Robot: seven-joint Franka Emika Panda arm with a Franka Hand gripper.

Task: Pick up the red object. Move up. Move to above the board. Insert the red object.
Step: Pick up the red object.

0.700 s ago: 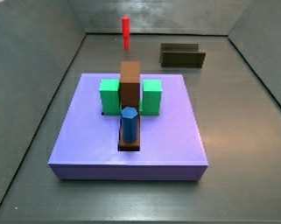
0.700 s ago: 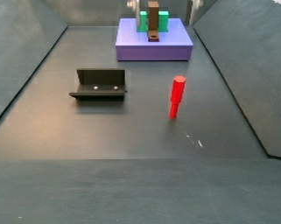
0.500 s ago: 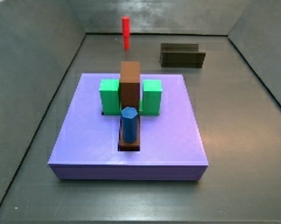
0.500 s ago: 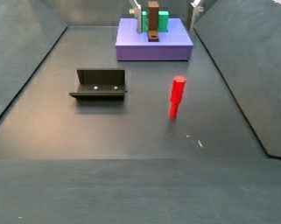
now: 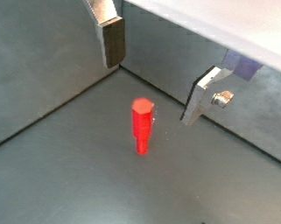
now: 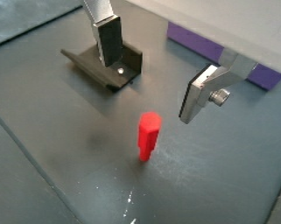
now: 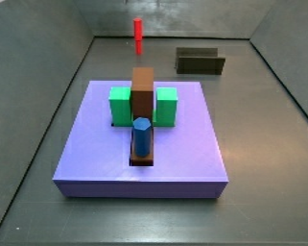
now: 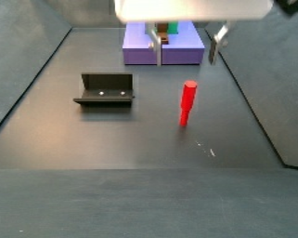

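Note:
The red object (image 8: pixel 186 101) is a thin red stick standing upright on the dark floor; it also shows in a side view (image 7: pixel 138 36) and in both wrist views (image 5: pixel 142 126) (image 6: pixel 146 136). My gripper (image 8: pixel 186 43) hangs open and empty above it and slightly toward the board, with the stick below the gap between the fingers (image 5: pixel 111 41) (image 6: pixel 108 48). The board (image 7: pixel 105 144) is a lavender slab bearing green blocks (image 7: pixel 120 104), a brown bar (image 7: pixel 143 88) and a blue cylinder (image 7: pixel 142 137). In a side view the gripper partly hides the board (image 8: pixel 182 56).
The fixture (image 8: pixel 105 90) stands on the floor beside the red stick, away from the board; it also shows in a side view (image 7: pixel 200 61) and a wrist view (image 6: pixel 104 66). Sloped grey walls enclose the floor on all sides.
My gripper has come down a little toward the red stick and now shows large at the top of a side view. The stick, board and fixture have not moved.

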